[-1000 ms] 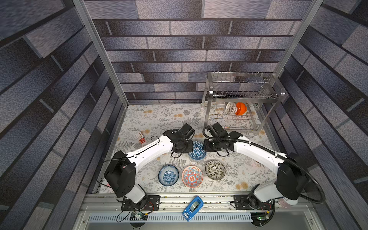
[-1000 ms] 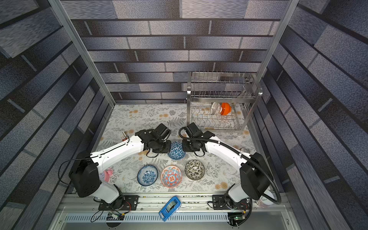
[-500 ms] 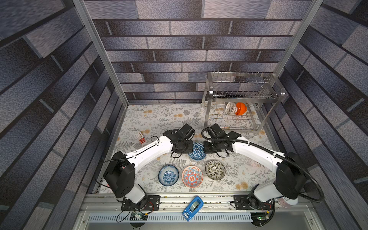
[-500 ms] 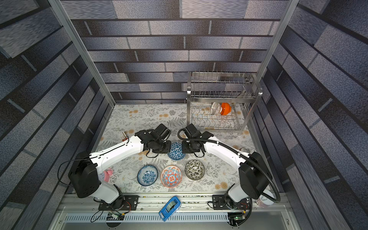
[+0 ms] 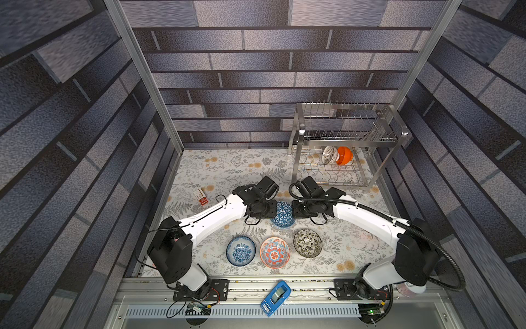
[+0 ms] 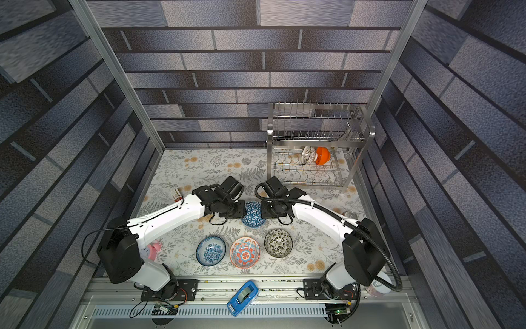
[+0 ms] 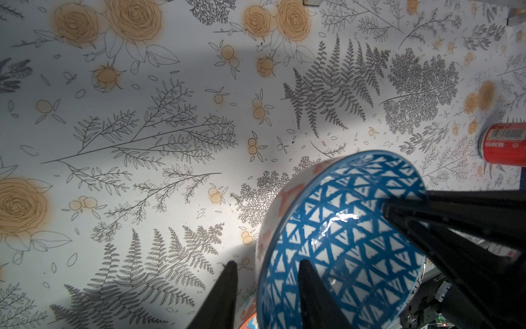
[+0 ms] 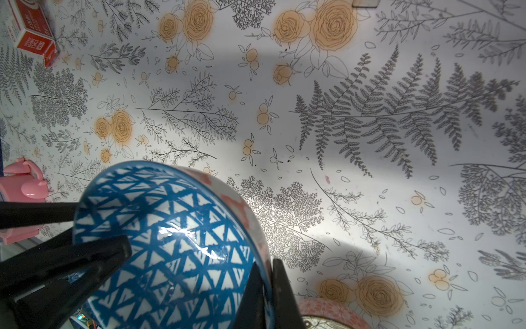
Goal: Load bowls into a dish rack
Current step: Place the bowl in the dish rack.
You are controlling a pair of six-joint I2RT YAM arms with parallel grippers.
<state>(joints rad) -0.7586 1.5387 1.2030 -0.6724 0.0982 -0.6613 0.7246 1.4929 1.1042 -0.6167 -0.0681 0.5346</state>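
Item in hand: blue triangle-patterned bowl (image 5: 281, 214), tipped on edge and raised off the floral mat (image 5: 227, 171), midway between the two wrists in both top views.
Right gripper (image 8: 267, 263): pinched on the bowl's rim, one finger inside and one on the outer wall. We count this as the only grip.
Left gripper (image 7: 266, 263): jaws parted astride the opposite rim. The inner finger lies over the pattern and the outer finger stands clear of the wall, with mat showing in the gap. It grips nothing.
Dish rack (image 5: 347, 136): far right corner of the mat, well apart from the held bowl.
Rack contents: plain orange bowl (image 5: 345, 155) and white lattice bowl (image 5: 329, 155), on edge and touching, in the lower tier.
Awaiting loading: blue-white floral bowl (image 5: 240, 251), red-and-blue medallion bowl (image 5: 274, 252) and black-and-white floral bowl (image 5: 307, 243), mouths up in a row near the front.
Step, as we judge it: a handover, with the right arm to carry the bowl to the rack.
Hazard, hooking: the left inner finger sits inside the bowl. If either arm moves first, it could lever the rim out of the pinch.
Hazard, slipping: one narrow pinch on glazed ware, with the bowl's weight off to one side, so a quick swing could turn or drop it.
Hazard, breakage: a fall would land near the front row.
Hazard, racking: a poorly angled entry could strike the rack's upper tier or knock the lattice bowl.
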